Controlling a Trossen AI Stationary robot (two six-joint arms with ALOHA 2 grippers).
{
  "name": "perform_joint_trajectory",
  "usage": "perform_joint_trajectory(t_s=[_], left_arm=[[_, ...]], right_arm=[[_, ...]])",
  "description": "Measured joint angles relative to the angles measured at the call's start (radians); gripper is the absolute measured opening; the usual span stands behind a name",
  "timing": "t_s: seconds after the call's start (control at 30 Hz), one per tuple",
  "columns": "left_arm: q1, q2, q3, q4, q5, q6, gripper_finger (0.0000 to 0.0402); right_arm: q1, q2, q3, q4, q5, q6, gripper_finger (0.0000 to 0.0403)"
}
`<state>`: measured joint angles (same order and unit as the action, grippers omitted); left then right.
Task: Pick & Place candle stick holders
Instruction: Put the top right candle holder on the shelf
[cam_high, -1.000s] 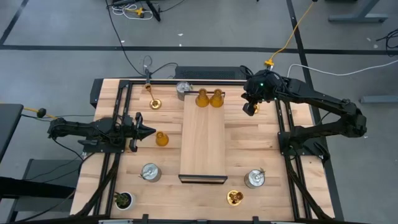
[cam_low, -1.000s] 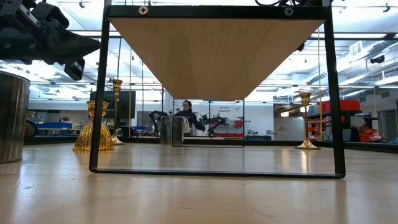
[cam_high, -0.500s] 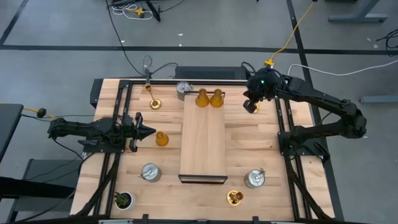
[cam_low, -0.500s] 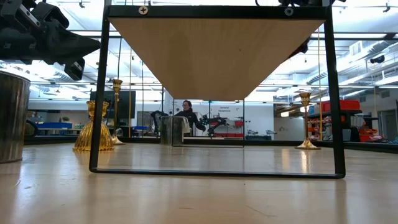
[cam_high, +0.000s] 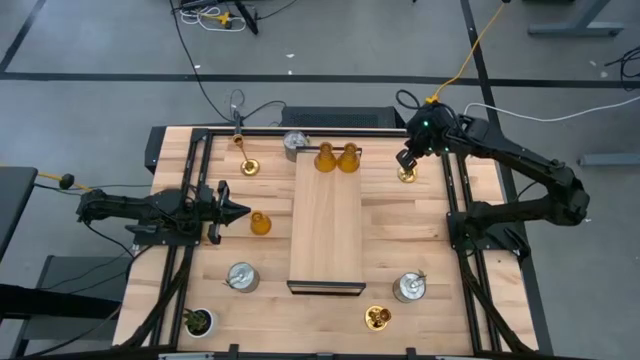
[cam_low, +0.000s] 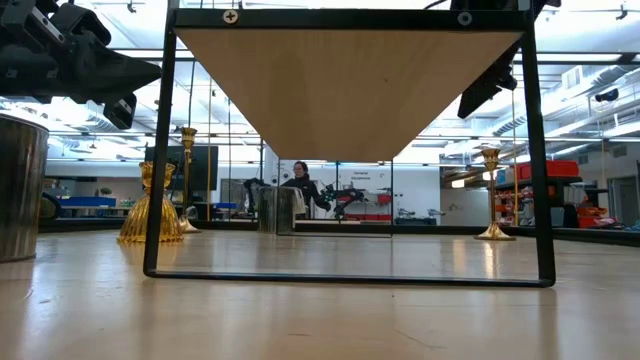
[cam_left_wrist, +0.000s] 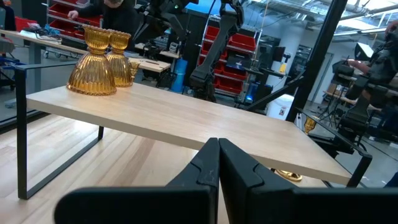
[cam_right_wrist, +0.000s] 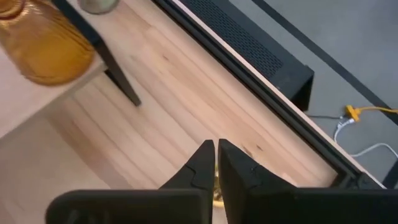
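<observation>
A raised wooden shelf (cam_high: 326, 225) stands mid-table, with two amber bell-shaped holders (cam_high: 336, 157) on its far end. A third amber holder (cam_high: 260, 223) stands on its base on the table, just ahead of my left gripper (cam_high: 240, 211), which points level at it, shut and empty. My right gripper (cam_high: 407, 160) hangs shut above a gold thin-stemmed holder (cam_high: 407, 176) at the far right, which stands upright on its round base (cam_low: 493, 233). In the low view the right gripper (cam_low: 487, 88) is well clear of the gold holder's top (cam_low: 491, 155).
More holders stand around the table: gold ones (cam_high: 248, 166) (cam_high: 377, 318) and silver ones (cam_high: 295, 143) (cam_high: 241, 277) (cam_high: 408, 288). A small potted plant (cam_high: 198, 321) sits at the near left corner. Black frame rails (cam_high: 452, 215) run along the table's sides.
My right gripper has swung toward the table's right edge and rolled about its own line. In the high view it now uncovers the gold holder, and it has come into the low view at upper right. Its fingers stay shut.
</observation>
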<state>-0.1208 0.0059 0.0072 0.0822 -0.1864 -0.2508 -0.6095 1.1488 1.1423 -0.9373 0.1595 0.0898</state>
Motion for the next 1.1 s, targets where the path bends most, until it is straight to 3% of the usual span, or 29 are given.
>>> perform_joint_trajectory(t_s=[0.2,0.47,0.63,0.87,1.1], left_arm=[[0.0,0.0,0.0,0.0,0.0,0.0,0.001],[0.0,0.0,0.0,0.0,0.0,0.0,0.001],[0.0,0.0,0.0,0.0,0.0,0.0,0.001],[0.0,0.0,0.0,0.0,0.0,0.0,0.001],[0.0,0.0,0.0,0.0,0.0,0.0,0.001]], right_arm=[[-0.034,0.0,0.0,-0.023,0.027,0.015,0.0068],[-0.075,0.009,0.0,-0.029,0.037,0.06,0.0171],[-0.094,0.035,0.0,-0.031,0.103,0.104,0.0237],[-0.101,0.075,0.0,-0.031,0.076,0.114,0.0316],[-0.101,0.11,0.0,-0.041,0.062,0.116,0.0371]])
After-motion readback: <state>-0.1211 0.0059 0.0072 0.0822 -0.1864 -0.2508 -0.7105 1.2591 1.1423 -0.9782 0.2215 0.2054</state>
